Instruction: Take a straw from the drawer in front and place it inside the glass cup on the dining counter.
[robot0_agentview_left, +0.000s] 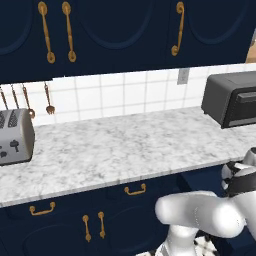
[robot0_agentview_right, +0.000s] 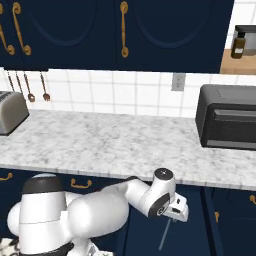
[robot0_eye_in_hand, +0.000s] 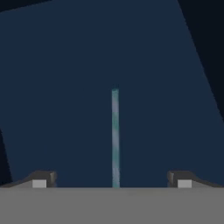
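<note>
Below the marble tabletop (robot0_agentview_right: 100, 145), low against the navy cabinet fronts, sits the hand (robot0_agentview_right: 176, 212), with a thin pale straw (robot0_agentview_right: 165, 234) lying beneath it in the right base view. Seen from the hand camera, the straw (robot0_eye_in_hand: 115, 135) appears as a slim teal-grey line on a flat navy surface, probably the floor of the drawer (robot0_eye_in_hand: 87, 87), though hard to confirm. Fingertips (robot0_eye_in_hand: 43, 179) stand wide apart at either side, well clear of the straw and gripping nothing.

Likely step: reaching for and picking up the straw. Best done by keeping the straw centred between the fingers, descending straight along the current line, and closing across its thin width somewhere near mid-length so it does not tip or swing afterwards. Worth closing gently, since so light and round a thing could roll or squirt sideways.

Long axis runs from bottom to top of the hand view, flat across the camera's line of sight, crosswise to the closing direction of the fingers. Slightly off vertical, leaning lower-left, in the right base view.
</note>
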